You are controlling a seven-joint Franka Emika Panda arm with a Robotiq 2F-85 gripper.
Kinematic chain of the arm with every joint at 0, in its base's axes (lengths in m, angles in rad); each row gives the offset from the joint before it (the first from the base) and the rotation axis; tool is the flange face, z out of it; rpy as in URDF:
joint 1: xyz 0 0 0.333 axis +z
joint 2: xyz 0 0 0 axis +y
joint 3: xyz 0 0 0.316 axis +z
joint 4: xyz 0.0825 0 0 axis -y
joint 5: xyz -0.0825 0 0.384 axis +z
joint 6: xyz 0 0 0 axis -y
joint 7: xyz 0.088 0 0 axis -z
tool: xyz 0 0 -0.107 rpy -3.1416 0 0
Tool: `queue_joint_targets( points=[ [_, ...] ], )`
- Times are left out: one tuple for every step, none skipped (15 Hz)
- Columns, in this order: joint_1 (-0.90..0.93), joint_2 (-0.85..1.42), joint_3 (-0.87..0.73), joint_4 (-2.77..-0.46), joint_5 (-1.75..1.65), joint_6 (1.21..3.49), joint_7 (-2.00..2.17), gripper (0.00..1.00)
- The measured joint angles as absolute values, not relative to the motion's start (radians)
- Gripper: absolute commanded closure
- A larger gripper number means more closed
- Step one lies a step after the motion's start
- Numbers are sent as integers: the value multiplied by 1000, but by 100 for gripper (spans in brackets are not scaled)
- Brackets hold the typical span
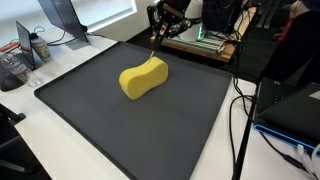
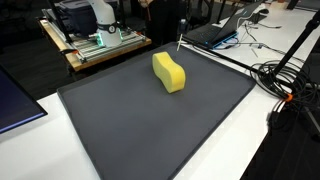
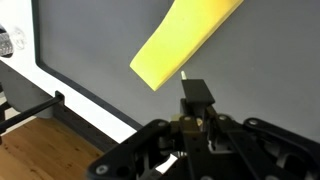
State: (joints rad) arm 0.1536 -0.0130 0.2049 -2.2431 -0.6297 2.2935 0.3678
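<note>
A yellow peanut-shaped sponge (image 1: 143,78) lies on a dark grey mat (image 1: 110,125), toward its far side; it shows in both exterior views (image 2: 169,72) and at the top of the wrist view (image 3: 185,38). My gripper (image 1: 158,28) hangs over the mat's far edge, just behind the sponge and apart from it. In the wrist view its fingers (image 3: 195,93) are shut on a thin pale stick (image 3: 185,73) whose tip points toward the sponge. The stick shows as a thin line in the exterior views (image 1: 153,45) (image 2: 180,42), reaching down near the mat (image 2: 150,125).
The mat lies on a white table (image 1: 45,150). Behind it stands a wooden bench with equipment (image 2: 95,40). A laptop (image 2: 215,30) and cables (image 2: 285,85) lie beside the mat. A monitor and small items (image 1: 25,55) stand at another side. The floor (image 3: 50,150) shows beyond the table edge.
</note>
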Motion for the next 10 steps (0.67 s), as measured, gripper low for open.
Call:
queue_joint_targets(
  points=[
    [154,-13,205,-2243,-630,2293,368,97],
    [154,-10,206,-2243,-630,2293,368,97],
    [156,-4,208,-2242,-630,2293,368,97],
    [161,7,211,-2238,-630,2291,369,97],
    [169,22,215,-2228,-633,2279,374,97],
    [180,42,220,-2213,-639,2259,385,97],
    [194,65,224,-2193,-649,2236,402,97],
    [210,90,227,-2170,-660,2211,420,97],
    [226,116,228,-2144,-675,2185,442,97],
    [243,144,228,-2113,-695,2155,468,97]
  ],
)
